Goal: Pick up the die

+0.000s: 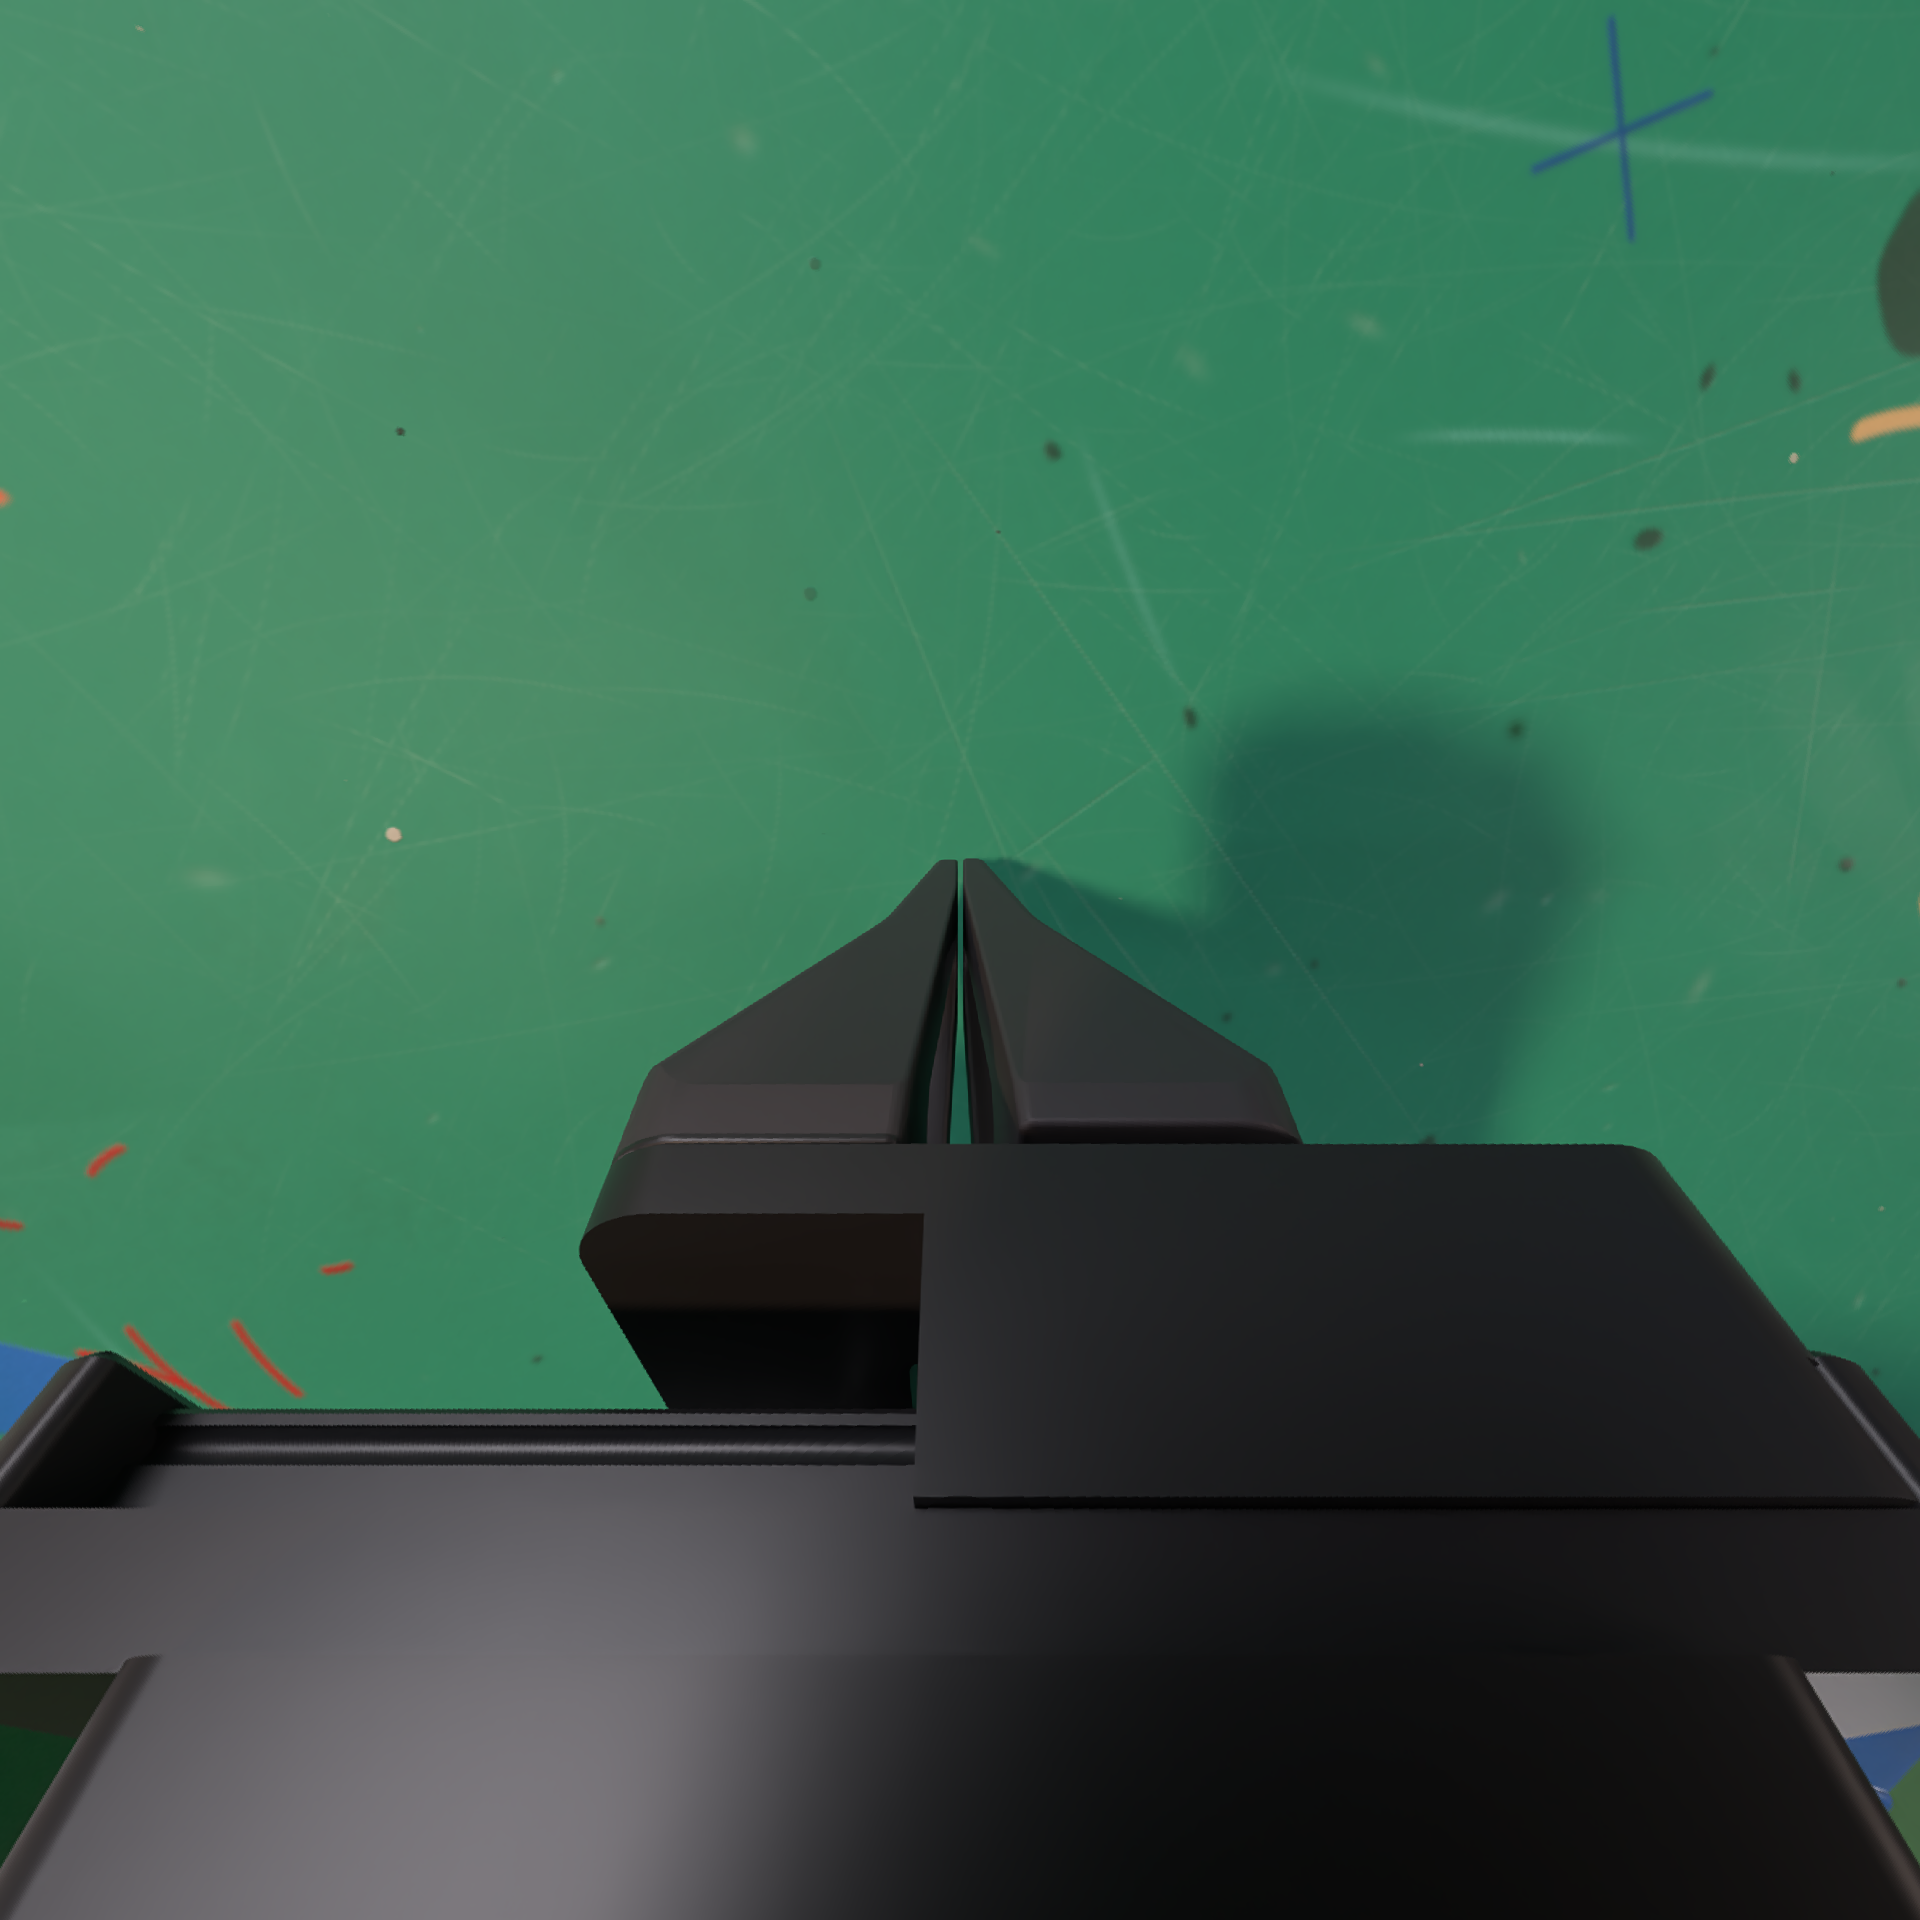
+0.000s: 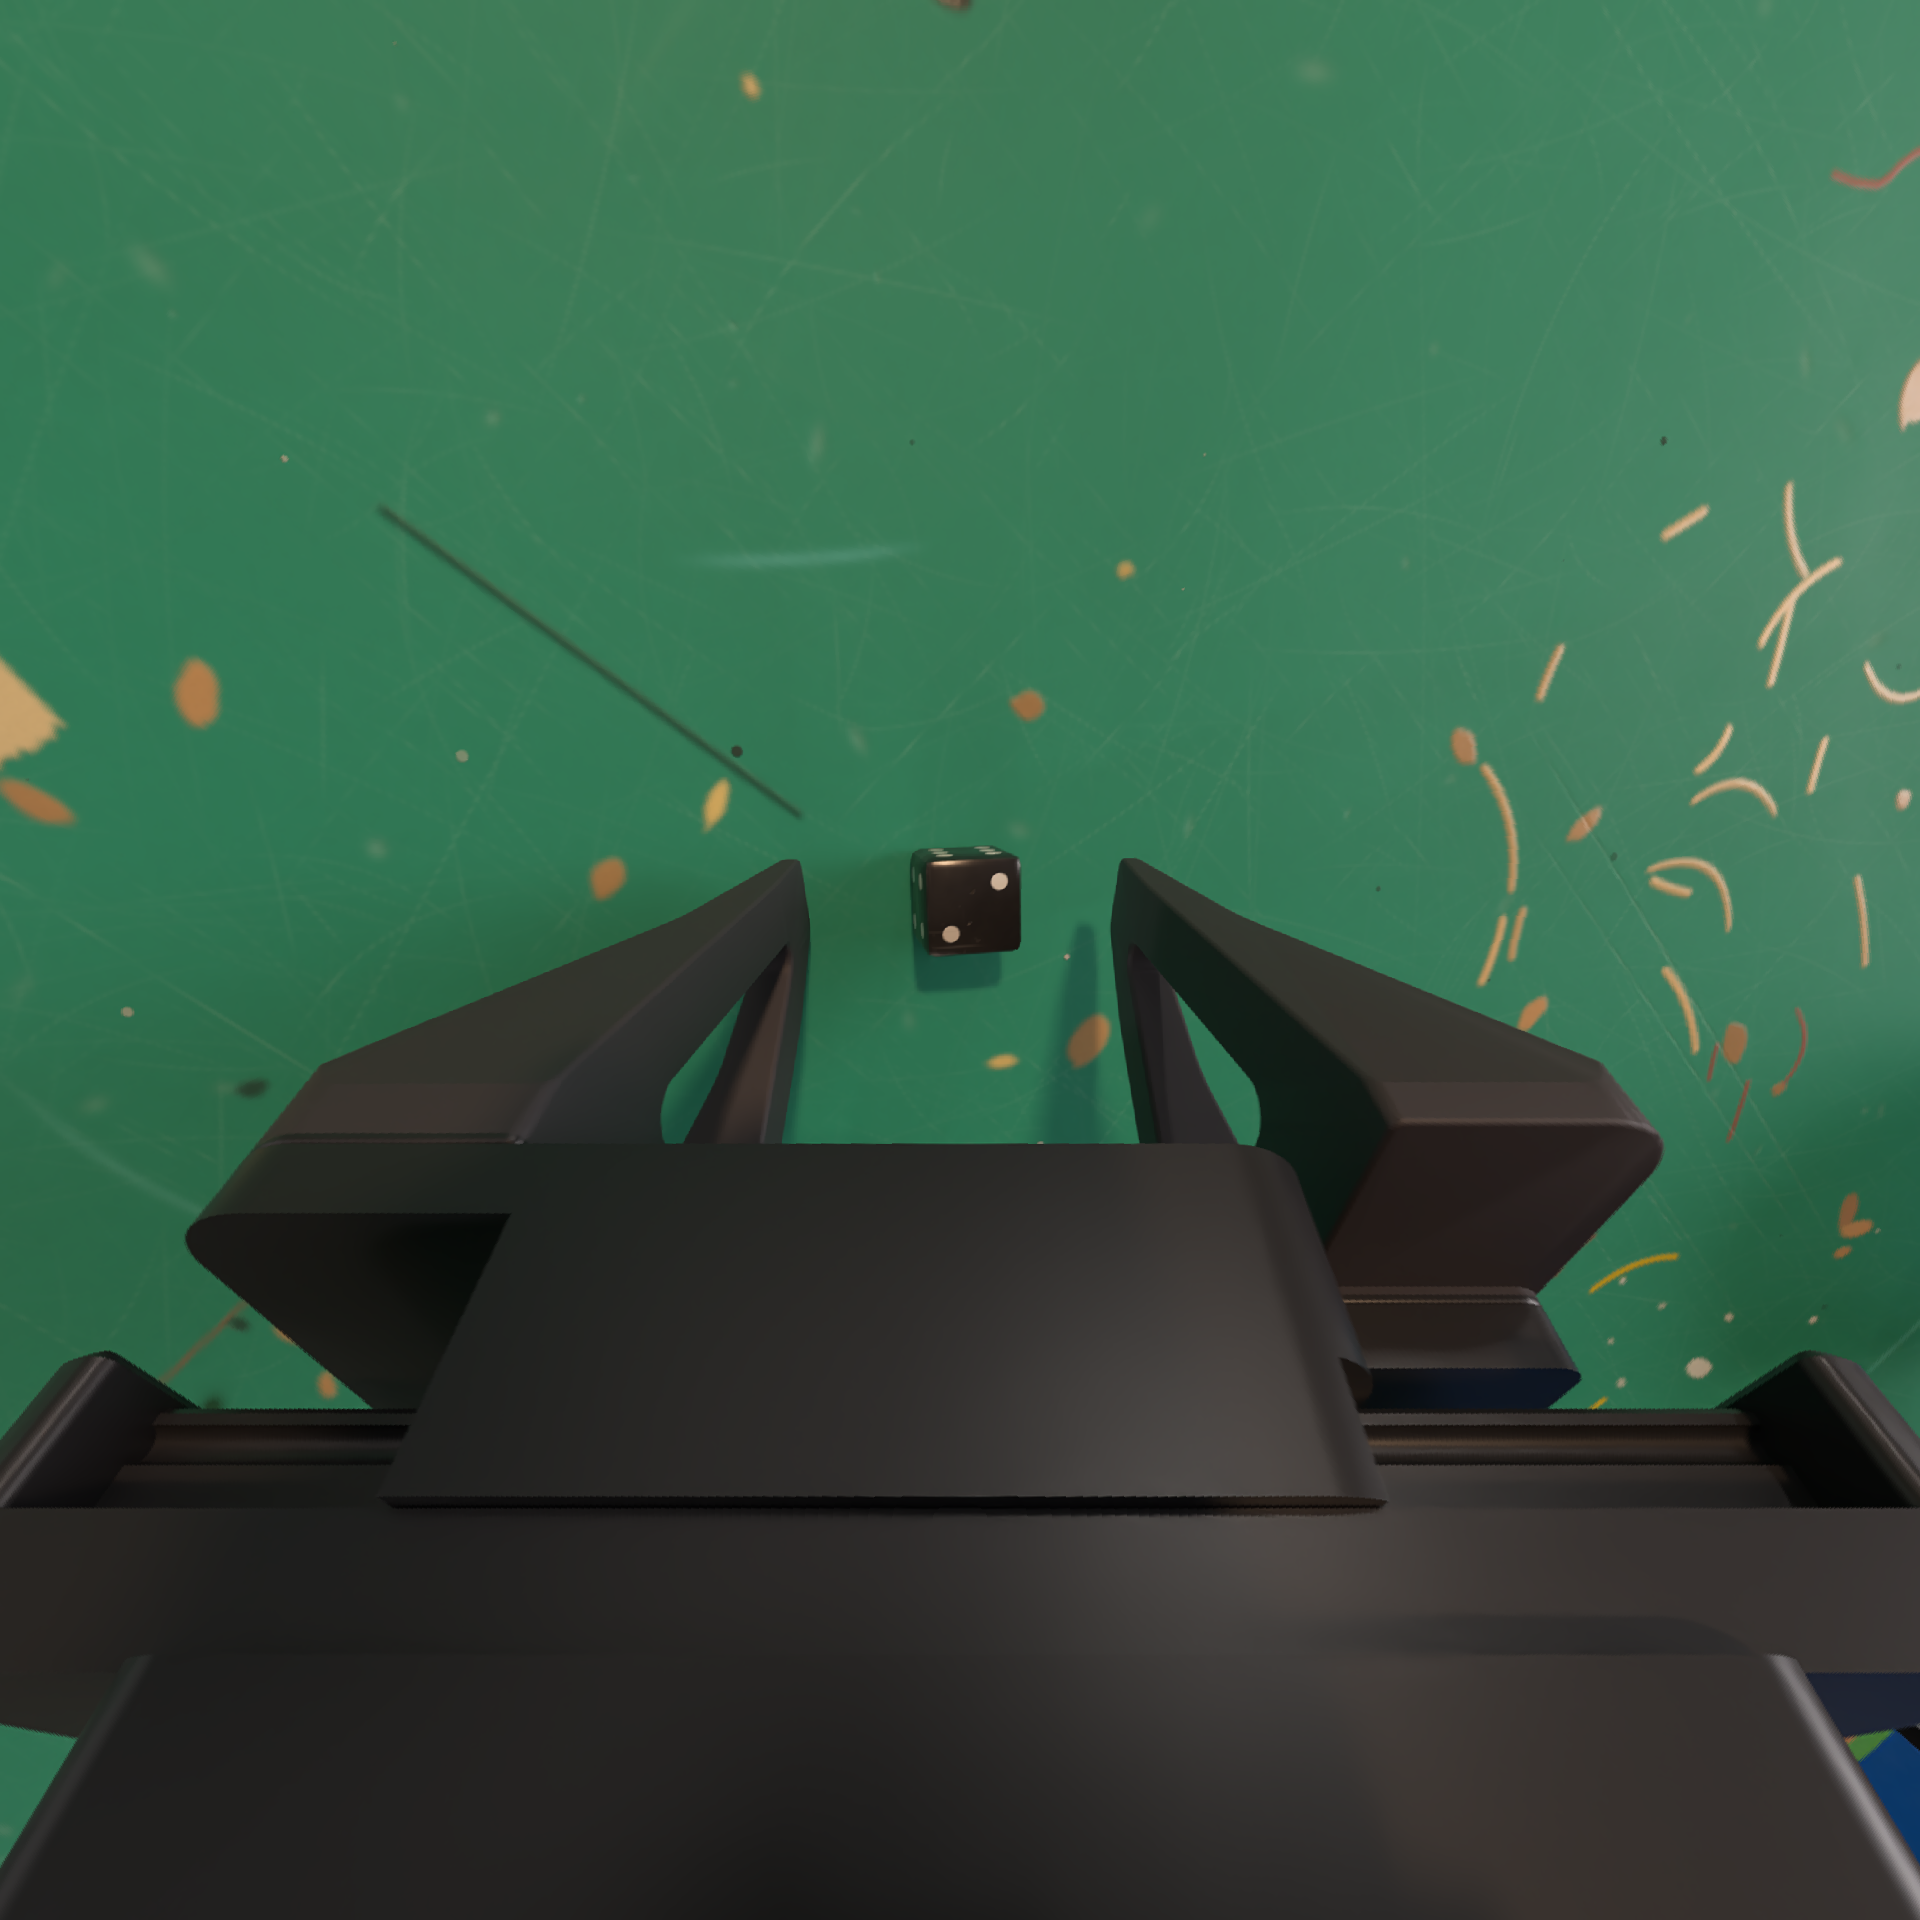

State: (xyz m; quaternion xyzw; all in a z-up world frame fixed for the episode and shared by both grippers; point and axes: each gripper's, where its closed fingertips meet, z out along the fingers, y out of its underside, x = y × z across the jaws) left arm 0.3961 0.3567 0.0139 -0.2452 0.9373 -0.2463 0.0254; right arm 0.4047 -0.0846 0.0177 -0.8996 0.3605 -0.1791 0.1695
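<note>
A small black die [image 2: 967, 900] with white pips sits on the green mat [image 2: 935, 416] in the right wrist view. My right gripper [image 2: 960, 883] is open, and the die lies between its two black fingertips, apart from both. The left fingertip [image 2: 790, 904] and the right one [image 2: 1132, 904] stand about equally far from the die. My left gripper [image 1: 959, 868] is shut and empty above bare green mat [image 1: 727, 416]. The die does not show in the left wrist view.
The mat is scratched and flecked with tan and red paint marks. A thin dark line [image 2: 587, 660] runs diagonally on the mat left of the die. A blue cross mark [image 1: 1621, 130] sits at the far right in the left wrist view.
</note>
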